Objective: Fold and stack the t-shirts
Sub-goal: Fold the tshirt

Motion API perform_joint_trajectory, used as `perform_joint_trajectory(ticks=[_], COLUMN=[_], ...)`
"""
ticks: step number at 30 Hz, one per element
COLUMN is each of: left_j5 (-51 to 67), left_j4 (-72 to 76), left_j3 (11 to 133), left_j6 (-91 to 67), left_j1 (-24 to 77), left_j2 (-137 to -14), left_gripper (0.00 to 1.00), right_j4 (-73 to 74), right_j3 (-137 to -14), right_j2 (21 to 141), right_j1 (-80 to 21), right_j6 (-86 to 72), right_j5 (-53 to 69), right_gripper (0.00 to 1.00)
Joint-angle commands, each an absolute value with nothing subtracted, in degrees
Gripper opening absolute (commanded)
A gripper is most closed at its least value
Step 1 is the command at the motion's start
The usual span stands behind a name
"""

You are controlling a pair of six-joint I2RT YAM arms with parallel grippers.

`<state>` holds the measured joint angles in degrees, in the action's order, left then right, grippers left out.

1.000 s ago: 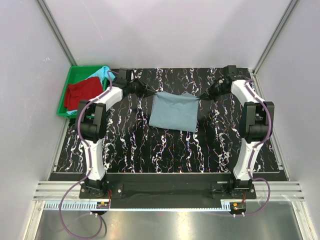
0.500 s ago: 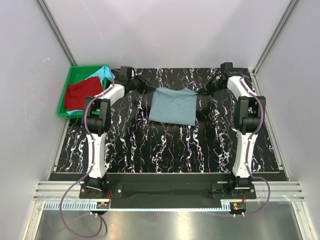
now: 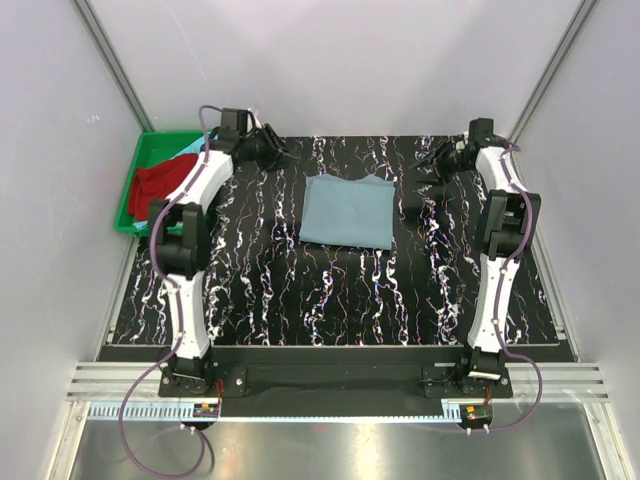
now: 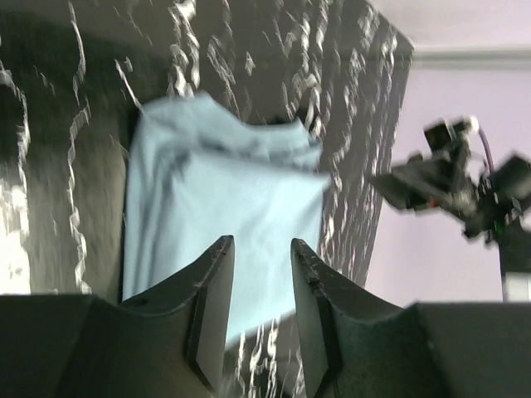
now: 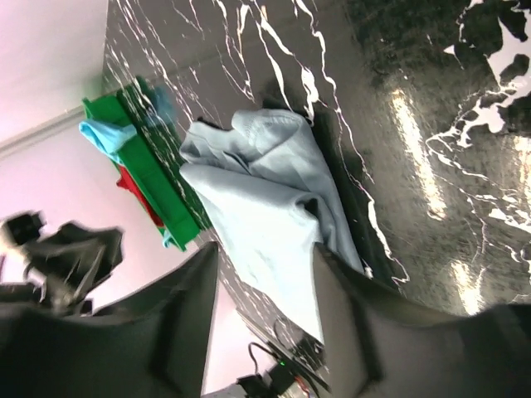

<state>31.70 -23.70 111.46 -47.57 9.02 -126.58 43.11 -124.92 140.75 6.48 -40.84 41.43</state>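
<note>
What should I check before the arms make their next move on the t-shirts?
1. Left gripper empty, jaws apart: ok.
2. Right gripper empty, jaws apart: ok.
3. Grey-blue shirt folded on the table, apart from both grippers: ok.
4. Its folds tidy: not ok; the right wrist view shows bunched, uneven edges.
5. Red shirt and turquoise shirt folded and stacked: not ok; both lie crumpled in the green tray.

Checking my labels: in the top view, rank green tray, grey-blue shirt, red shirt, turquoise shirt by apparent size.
Green tray and grey-blue shirt: about alike, tray partly behind the left arm.
Then red shirt.
Smallest: turquoise shirt, a sliver showing.
</note>
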Motion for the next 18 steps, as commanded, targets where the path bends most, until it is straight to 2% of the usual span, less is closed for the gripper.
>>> perform_joint_trajectory(ticks=[1, 3, 9, 12, 18], left_j5=[32.7, 33.7, 37.2, 38.1, 38.8], left_j4=[-24.9, -25.0, -26.4, -27.2, -29.1], left_j3=[103.2, 96.1, 78.5, 73.1, 70.3], left_j6=[-41.5, -39.0, -33.3, -31.6, -29.6], left_j1=[9.3, 10.1, 12.6, 13.0, 13.0], left_j2=[-114.6, -111.2, -97.6, -93.8, -89.9], left_gripper=[0.38, 0.39, 0.41, 0.41, 0.42], right_j4=[46.6, 46.4, 45.9, 44.5, 41.3], right_j3=[-122.3, -120.2, -113.0, -109.3, -102.0], right_j2=[138.5, 137.6, 136.6, 136.2, 134.5], right_j1=[5.2, 4.7, 2.6, 0.5, -4.5], right_j6=[-36.0, -33.5, -28.3, -27.2, -27.7], right_j5=[44.7, 44.5, 43.2, 43.3, 42.1], right_gripper=[0.5, 0.49, 0.53, 0.53, 0.5])
